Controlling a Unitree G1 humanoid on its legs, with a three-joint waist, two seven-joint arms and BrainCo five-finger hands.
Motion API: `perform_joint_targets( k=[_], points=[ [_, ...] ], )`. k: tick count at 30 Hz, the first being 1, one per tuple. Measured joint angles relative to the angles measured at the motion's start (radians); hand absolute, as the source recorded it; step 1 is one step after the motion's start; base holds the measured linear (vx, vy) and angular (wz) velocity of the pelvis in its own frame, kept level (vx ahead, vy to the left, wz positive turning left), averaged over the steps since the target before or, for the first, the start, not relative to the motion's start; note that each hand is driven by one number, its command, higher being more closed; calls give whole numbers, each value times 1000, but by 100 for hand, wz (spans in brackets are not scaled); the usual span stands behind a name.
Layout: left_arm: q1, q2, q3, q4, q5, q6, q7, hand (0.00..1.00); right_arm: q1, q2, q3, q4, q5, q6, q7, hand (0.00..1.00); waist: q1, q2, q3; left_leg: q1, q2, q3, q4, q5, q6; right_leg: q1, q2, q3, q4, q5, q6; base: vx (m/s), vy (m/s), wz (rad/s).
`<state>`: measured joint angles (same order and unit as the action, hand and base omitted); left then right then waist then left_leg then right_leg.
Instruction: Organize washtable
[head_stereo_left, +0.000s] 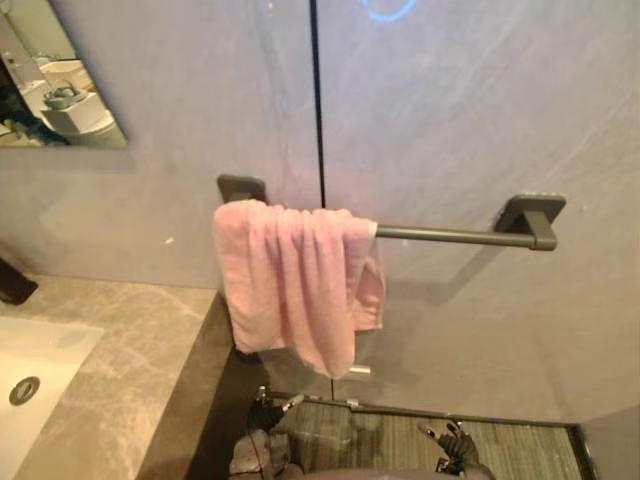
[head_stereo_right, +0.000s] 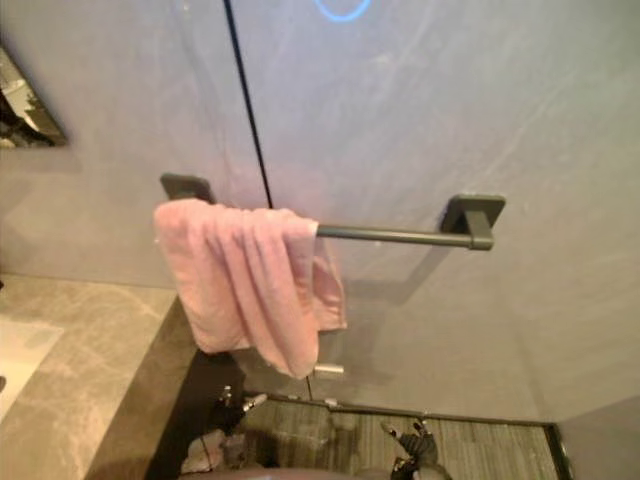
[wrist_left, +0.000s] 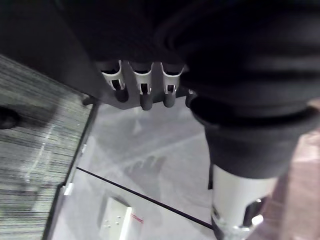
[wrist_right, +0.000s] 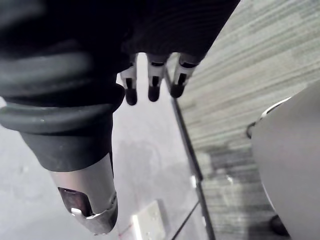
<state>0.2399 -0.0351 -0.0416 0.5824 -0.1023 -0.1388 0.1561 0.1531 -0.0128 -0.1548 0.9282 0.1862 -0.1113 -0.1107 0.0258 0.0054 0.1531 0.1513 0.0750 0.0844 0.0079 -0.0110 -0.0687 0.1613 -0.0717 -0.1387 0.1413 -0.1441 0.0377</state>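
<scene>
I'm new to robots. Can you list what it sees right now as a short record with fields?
Towel: pink towel, bunched over the bar's left end
Bar: dark towel bar on the grey wall
Counter: marbled counter with white sink, lower left
Hands: left hand and right hand hang low, open, holding nothing

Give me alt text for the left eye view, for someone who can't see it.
A pink towel hangs bunched over the left end of a dark towel bar on a grey wall. At lower left, a grey stone counter holds a white sink; a mirror corner shows at upper left.
</scene>
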Motion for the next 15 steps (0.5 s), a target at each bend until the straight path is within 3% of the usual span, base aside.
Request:
perform_joint_targets(
  k=[1, 4, 7, 15],
  points=[
    [34, 0, 0, -93, 0, 2, -1, 0, 12, -4, 13, -14, 0, -1, -1, 0, 17, 1, 0, -5, 1, 0, -2, 0, -1, -7, 1, 1, 6, -2, -1, -114, -21, 0],
    [93, 6, 4, -332, 2, 3, -1, 0, 30, -7, 35, -43, -1, 0, -2, 0, 23, 0, 0, -19, 2, -6, 2, -4, 1, -13, 0, -7, 14, -11, 10, -79, -18, 7],
    [107, 1, 12, -469, 10, -1, 1, 0, 41, -8, 41, -55, -3, 0, -2, 0, 39, 0, -3, -25, 1, -12, 10, -7, -2, -11, -1, -21, 14, -13, 11, -15, -9, 8],
    [139, -36, 13, -638, 60, -2, 43, 0, 46, -9, 76, -55, -12, 4, 2, 0, 47, -22, -14, -47, -7, -20, 55, -8, 5, -25, -15, -32, 50, -32, 2, 44, -9, 7]
  ],
)
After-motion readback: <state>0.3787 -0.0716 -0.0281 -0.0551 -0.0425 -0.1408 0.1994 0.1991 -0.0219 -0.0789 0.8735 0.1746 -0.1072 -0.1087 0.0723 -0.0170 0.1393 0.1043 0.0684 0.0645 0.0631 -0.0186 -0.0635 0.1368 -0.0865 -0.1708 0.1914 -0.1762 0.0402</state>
